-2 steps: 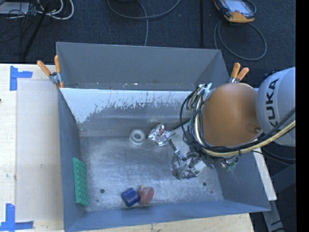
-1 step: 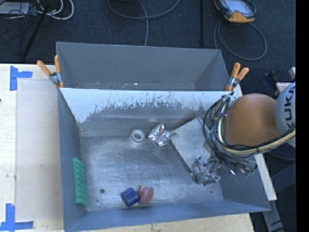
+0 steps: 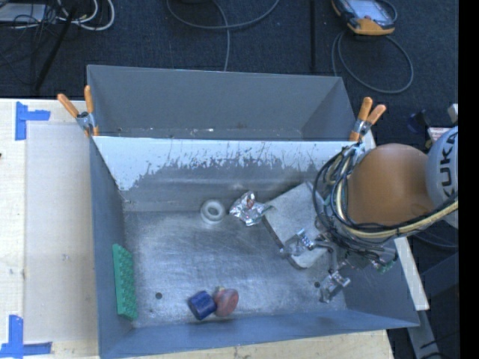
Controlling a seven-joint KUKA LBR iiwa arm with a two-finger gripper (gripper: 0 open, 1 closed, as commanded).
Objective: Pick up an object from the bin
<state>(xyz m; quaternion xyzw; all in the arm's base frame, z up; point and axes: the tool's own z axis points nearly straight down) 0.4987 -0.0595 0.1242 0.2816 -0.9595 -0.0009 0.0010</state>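
gripper (image 3: 318, 268) by grey sheet (image 3: 290, 212) — crumpled foil (image 3: 249, 209) beside

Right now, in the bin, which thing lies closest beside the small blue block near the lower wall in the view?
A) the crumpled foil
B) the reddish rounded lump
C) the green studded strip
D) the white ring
B: the reddish rounded lump sits right beside the blue block, while the white ring, crumpled foil and green studded strip lie well apart from it.

Shows the gripper (image 3: 320, 266) low in the bin's (image 3: 105, 219) right part, beside a grey sheet (image 3: 289, 209), crumpled foil (image 3: 249, 209) and white ring (image 3: 212, 212).
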